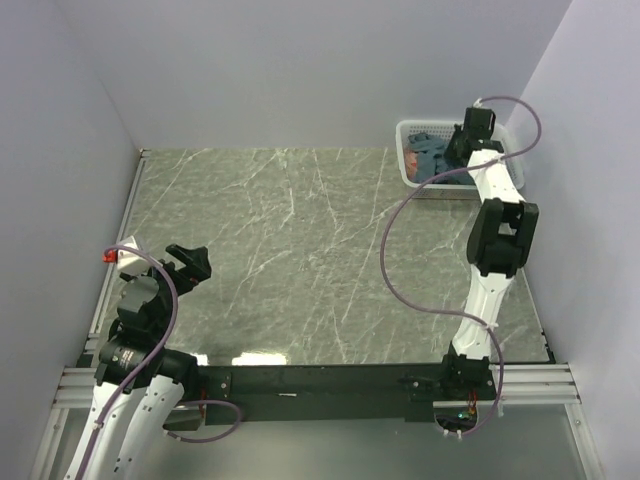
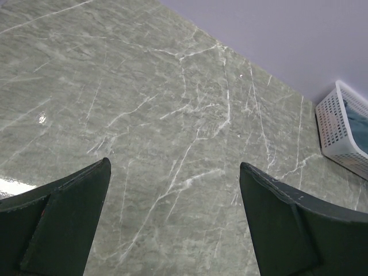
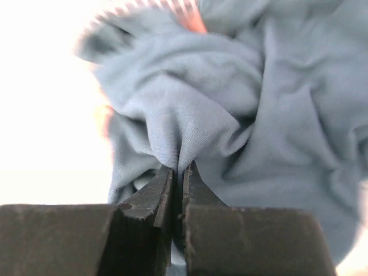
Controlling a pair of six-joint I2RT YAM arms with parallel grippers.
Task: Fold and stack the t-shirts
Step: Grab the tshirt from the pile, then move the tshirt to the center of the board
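Pinching a raised ridge of the dark slate-blue t-shirt [image 3: 230, 86], the right gripper [image 3: 177, 171] is clenched. In the right wrist view its jaws are drawn almost together, with only a thin fold of cloth caught between the tips. The shirt lies directly ahead of and below the claw, bunched and creased inside the white lattice basket [image 1: 405, 132] at the upper right of the top view. Crumpled as it is, no long axis, collar or hem can be made out. A blurred sliver of salmon-pink cloth [image 3: 192, 20] shows at the top edge of the wrist view, probably another shirt underneath or beside the blue one.

The right arm is stretched out to the basket and is plainly the nearer one. The left gripper [image 2: 175, 167] is at the lower left of the top view, well apart from the basket. Its jaws are spread wide and hold nothing, over the bare marble table [image 1: 300, 250].

The step in hand looks like drawing the first shirt out of the basket. The next move likely turns on lifting it above the basket wall before carrying it toward the middle of the frame, or the wall may snag the cloth. With so small a pinch, the fold could also slip free.
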